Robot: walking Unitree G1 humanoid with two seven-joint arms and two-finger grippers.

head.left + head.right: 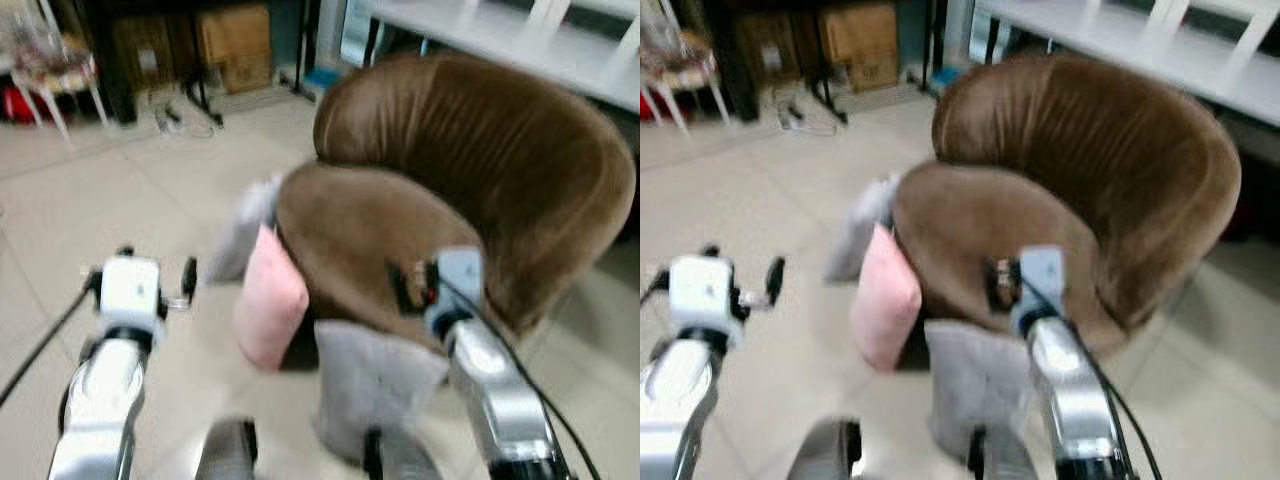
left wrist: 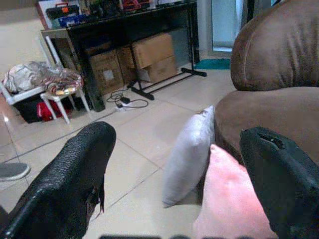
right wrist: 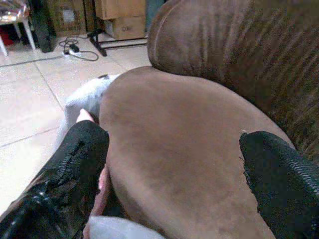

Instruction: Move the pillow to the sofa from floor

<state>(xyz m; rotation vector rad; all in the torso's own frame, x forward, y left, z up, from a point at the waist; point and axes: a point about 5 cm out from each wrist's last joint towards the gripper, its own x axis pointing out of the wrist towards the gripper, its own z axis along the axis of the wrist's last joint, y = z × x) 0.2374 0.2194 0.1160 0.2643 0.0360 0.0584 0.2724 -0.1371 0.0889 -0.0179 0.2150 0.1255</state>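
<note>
The pink pillow [image 1: 270, 305] stands on edge on the floor [image 1: 120, 190], long axis upright, leaning against the front of the brown sofa [image 1: 400, 220] at about 9 o'clock from its seat. A grey pillow [image 1: 245, 225] leans just behind it at 11 o'clock, and another grey pillow [image 1: 370, 385] sits at 5 o'clock. The left gripper [image 2: 179, 164], fingers wide apart, faces the pink pillow and looks the nearer one. The right gripper [image 3: 169, 164], also spread open, hovers over the sofa seat.
</note>
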